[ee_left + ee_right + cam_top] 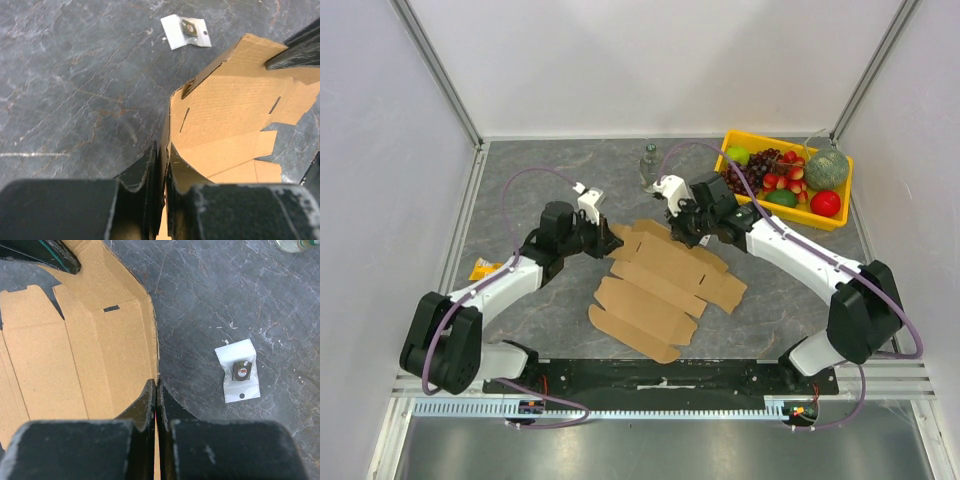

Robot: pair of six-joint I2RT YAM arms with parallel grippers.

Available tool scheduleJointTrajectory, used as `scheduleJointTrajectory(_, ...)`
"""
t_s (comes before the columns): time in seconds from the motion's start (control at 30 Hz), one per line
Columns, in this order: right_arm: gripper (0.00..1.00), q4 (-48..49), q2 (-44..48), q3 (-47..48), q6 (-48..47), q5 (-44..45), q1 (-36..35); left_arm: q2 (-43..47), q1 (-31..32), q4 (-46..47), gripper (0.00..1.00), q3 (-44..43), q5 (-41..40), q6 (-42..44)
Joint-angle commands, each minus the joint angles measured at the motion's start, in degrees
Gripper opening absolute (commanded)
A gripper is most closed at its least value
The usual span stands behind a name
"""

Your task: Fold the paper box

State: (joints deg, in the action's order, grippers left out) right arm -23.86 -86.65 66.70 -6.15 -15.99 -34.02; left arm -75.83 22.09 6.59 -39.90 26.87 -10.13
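The paper box [660, 285] is a brown die-cut cardboard sheet held up at a slope by its far edge in the middle of the table. My left gripper [607, 237] is at its far left corner. In the left wrist view a raised edge of the paper box [230, 110] stands between the jaws of the left gripper [164, 155], which are nearly shut. My right gripper [677, 228] is at the far edge. In the right wrist view this right gripper [157, 387] is pinched tight on the rim of the paper box [75, 355].
A yellow tray [800, 215] of fruit stands at the back right. A clear bottle [649, 165] stands behind the grippers. A small white packet [240, 371] lies on the table beyond the sheet's far edge. An orange wrapper [483, 268] lies at the left.
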Motion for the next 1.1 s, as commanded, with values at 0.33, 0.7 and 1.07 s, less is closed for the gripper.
scheduleJointTrajectory(0.33,0.00,9.7,6.3,-6.4,-1.8,19.4,-11.1,2.3,1.4,17.0,0.20,12.6,-6.2,-6.3)
scheduleJointTrajectory(0.7,0.00,10.7,5.9,-7.1,-1.4,23.1,-12.1,7.7,1.7,24.8,0.39,19.9,-3.8,-6.8)
scheduleJointTrajectory(1.07,0.00,11.0,6.1,-8.1,-1.5,22.1,-12.2,8.3,1.8,28.6,0.50,23.4,-3.6,-9.9)
